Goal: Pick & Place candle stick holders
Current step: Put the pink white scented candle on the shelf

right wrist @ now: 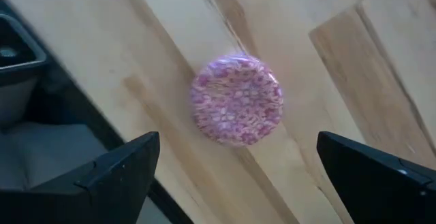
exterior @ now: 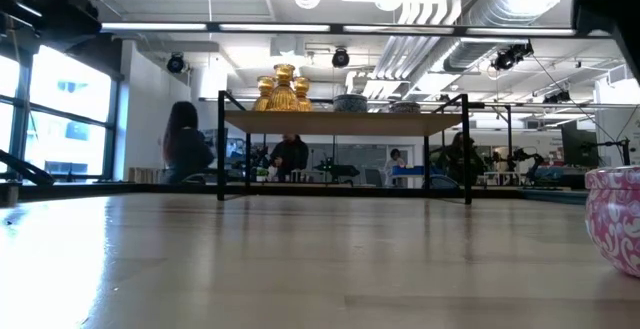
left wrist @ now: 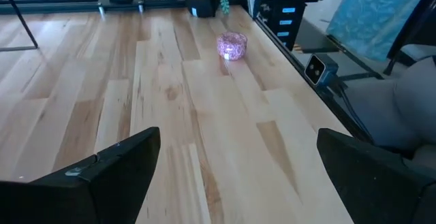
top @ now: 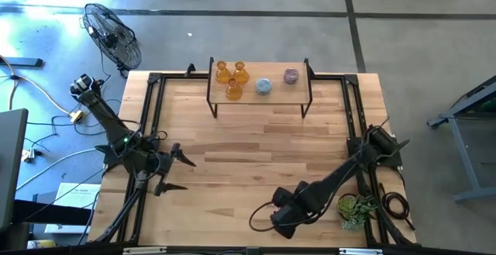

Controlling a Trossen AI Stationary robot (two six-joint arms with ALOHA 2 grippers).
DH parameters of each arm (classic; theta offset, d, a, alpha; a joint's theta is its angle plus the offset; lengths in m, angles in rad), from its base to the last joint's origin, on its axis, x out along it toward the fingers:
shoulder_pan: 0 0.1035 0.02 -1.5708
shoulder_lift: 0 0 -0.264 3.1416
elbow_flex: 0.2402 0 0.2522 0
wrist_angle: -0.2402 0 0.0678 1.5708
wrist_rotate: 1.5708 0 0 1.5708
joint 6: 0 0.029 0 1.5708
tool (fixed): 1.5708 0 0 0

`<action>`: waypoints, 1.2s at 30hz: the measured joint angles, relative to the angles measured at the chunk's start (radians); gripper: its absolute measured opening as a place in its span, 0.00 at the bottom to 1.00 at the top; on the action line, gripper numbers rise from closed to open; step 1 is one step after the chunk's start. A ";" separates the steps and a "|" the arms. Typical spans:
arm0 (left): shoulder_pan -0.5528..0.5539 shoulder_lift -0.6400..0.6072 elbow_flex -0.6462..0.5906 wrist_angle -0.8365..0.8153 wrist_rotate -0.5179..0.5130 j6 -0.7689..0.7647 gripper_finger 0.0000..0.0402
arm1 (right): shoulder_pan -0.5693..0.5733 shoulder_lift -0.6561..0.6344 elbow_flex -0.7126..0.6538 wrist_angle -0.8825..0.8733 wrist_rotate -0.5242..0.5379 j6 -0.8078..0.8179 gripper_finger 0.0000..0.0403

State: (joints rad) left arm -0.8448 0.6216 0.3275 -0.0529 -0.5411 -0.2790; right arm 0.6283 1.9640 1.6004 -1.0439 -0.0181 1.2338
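Observation:
Three amber holders (top: 232, 79), a pale blue one (top: 263, 86) and a pink one (top: 291, 75) stand on a small wooden shelf (top: 260, 101) at the table's far edge. They also show in the low view (exterior: 283, 89). A second pink holder (right wrist: 236, 99) stands on the tabletop near the near edge, also in the low view (exterior: 615, 219) and the left wrist view (left wrist: 231, 45). My right gripper (right wrist: 238, 176) hangs over it, open, pointing down, fingers apart from it; in the high view the gripper (top: 280, 212) hides it. My left gripper (top: 180, 172) is open and empty at the table's left.
A green potted plant (top: 355, 207) and a coiled cable (top: 395, 205) lie at the near right corner, beside my right arm. Black frame rails (top: 151, 123) run along the table's sides. A fan (top: 112, 34) stands on the floor beyond the far left corner. People show in the room behind (exterior: 185, 149).

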 joint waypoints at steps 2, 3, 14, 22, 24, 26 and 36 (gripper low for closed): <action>0.000 -0.014 -0.013 0.008 0.000 0.009 0.97 | -0.008 0.000 -0.036 0.014 -0.019 0.000 0.97; 0.000 -0.020 -0.017 0.008 0.000 0.010 0.97 | -0.012 0.000 -0.052 0.023 -0.027 0.001 0.97; 0.000 -0.033 -0.027 0.006 0.006 0.005 0.97 | -0.047 0.001 -0.186 0.260 -0.090 -0.061 0.97; 0.000 -0.033 -0.027 -0.001 0.009 -0.013 0.97 | -0.047 0.001 -0.190 0.268 -0.090 -0.064 0.97; 0.000 -0.033 -0.027 -0.002 0.010 -0.014 0.97 | -0.047 0.001 -0.190 0.267 -0.087 -0.064 0.97; 0.000 -0.033 -0.027 -0.002 0.010 -0.017 0.97 | -0.046 0.001 -0.190 0.267 -0.085 -0.063 0.97; 0.000 -0.033 -0.027 -0.005 0.011 -0.018 0.97 | -0.062 0.081 -0.190 0.254 -0.145 -0.087 0.97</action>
State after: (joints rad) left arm -0.8449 0.5888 0.3008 -0.0577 -0.5304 -0.2966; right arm 0.5659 2.0445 1.4105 -0.7899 -0.1631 1.1473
